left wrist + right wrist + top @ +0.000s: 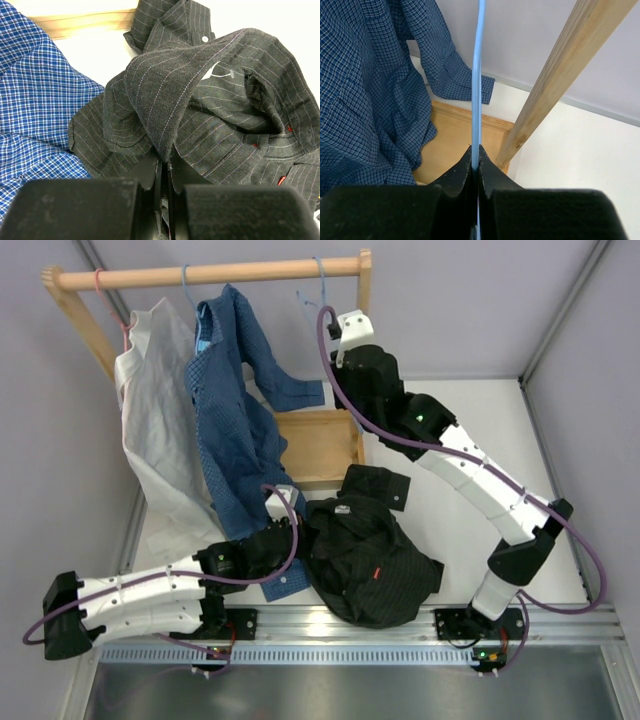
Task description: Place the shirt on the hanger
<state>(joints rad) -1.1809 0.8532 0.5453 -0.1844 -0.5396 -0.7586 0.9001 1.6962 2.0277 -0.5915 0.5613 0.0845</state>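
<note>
Pinstriped black shirt [370, 560] lies heaped at the near edge of the counter [450, 440], between the arm bases, one fold pinched by the left fingers [145, 175]. Over at the far side, the right fingers [457, 172] clamp the light-blue hanger [479, 75] hung from the wooden rail [200, 275].

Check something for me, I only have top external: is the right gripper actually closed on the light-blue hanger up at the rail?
Observer: Yes. In the right wrist view the right gripper is shut on the hanger, with its thin rod pinched between the jaws.
Operator: Rod clear of the rack post?
Observer: The wooden post stands to the rod's right, apart from it.
Operator: And the left side?
Observer: In the left wrist view the left gripper is shut on a raised fold of the shirt.
</note>
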